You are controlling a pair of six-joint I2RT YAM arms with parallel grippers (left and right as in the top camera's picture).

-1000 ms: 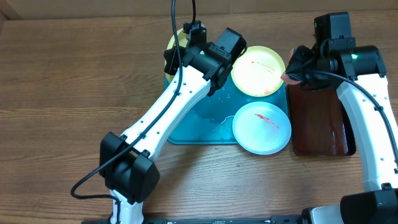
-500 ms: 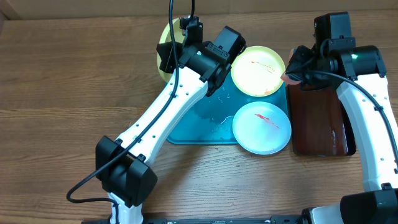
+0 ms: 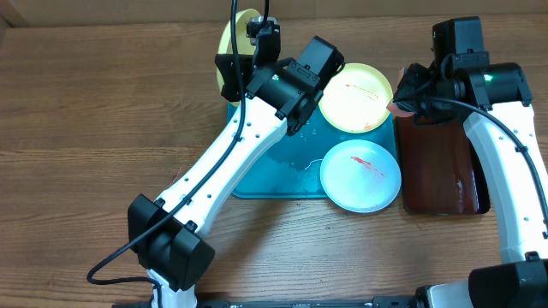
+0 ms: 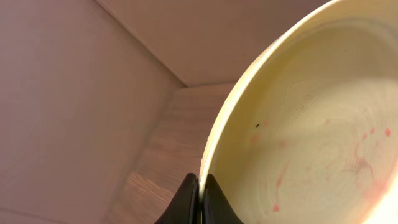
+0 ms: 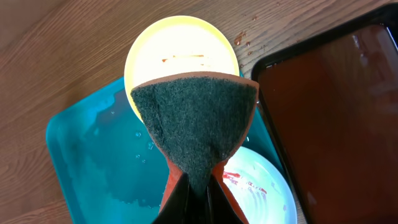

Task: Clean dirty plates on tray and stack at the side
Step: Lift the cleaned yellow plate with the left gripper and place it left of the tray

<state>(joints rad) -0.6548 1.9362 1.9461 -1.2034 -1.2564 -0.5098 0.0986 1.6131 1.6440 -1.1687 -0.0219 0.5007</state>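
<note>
The overhead camera looks straight down on the table [image 3: 86, 103] from well above. The left wrist camera sits very close against a plate [image 4: 311, 124], apparently facing a wall [image 4: 62, 93]. The right wrist camera looks down past its sponge [image 5: 196, 118] and shares the tray [image 5: 93, 155] with the overhead view.

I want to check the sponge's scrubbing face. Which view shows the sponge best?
The right wrist view: the sponge fills the middle, green face toward the camera, pinched in the right hand. Overhead shows only its orange edge. The left wrist view shows none.
</note>
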